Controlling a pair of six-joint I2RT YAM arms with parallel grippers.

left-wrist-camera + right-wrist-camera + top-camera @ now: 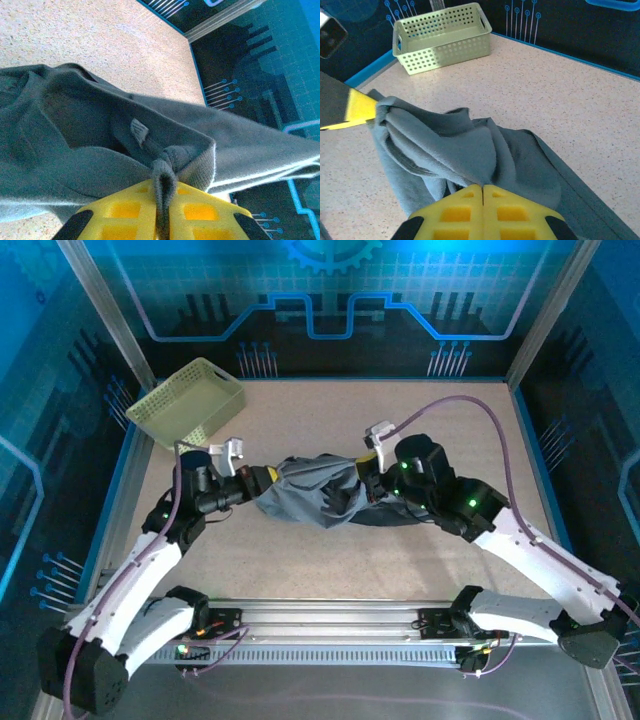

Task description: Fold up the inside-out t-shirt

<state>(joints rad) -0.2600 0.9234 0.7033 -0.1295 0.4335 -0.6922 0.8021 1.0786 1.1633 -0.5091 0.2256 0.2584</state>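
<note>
From the overhead view, the t-shirt (315,490) sits in the middle of the frame as a dark grey crumpled bundle. It is strung between my two arms, and part of it sags onto the speckled table (330,560).

The left gripper (262,480) is at the bundle's left end. In its wrist view the yellow jaws are pressed together on a pinch of cloth just beside the ribbed collar (200,160). The right gripper (370,478) is at the right end. Its wrist view shows its jaws closed tight on a gathered ridge of the fabric.

I judge the task to be at an early stage. I see no flat spread and no fold line anywhere. The sleeves and hem are lost in the wrinkles, and I cannot tell which face is outward. The shirt has yet to be opened out, laid flat and folded.

A small sewn tag (140,132) shows inside the neck opening, but I can read nothing on it. The pale green basket (190,400) at upper left is unmarked. The blue wall panels (330,290) carry only circuit-style line art.
</note>
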